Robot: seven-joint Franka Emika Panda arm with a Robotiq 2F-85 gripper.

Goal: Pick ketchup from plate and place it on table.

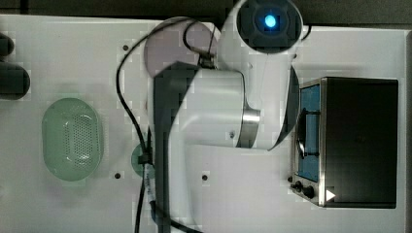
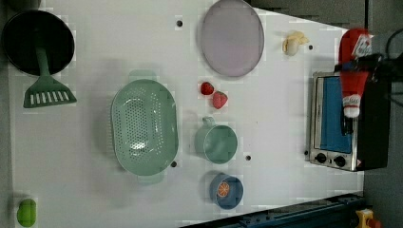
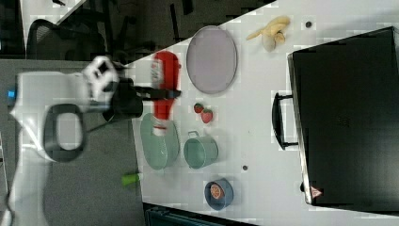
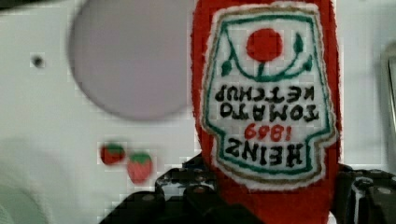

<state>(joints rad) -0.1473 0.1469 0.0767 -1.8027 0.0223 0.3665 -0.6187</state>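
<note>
Gripping the ketchup (image 3: 164, 89), the end effector (image 3: 162, 94) hangs clamped mid-bottle — above the table (image 3: 263, 141).

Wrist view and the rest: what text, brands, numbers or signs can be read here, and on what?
"HEINZ", "1869", "TOMATO KETCHUP": on the white label of the ketchup, held in the gripper.
Red warning triangle: on the oven, symbol too small to read.
Oven knob markings in the left view: too small to read.

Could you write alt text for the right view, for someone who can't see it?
A white robot arm's gripper holds a red ketchup bottle in the air, off the bare lilac plate on a white table.
</note>
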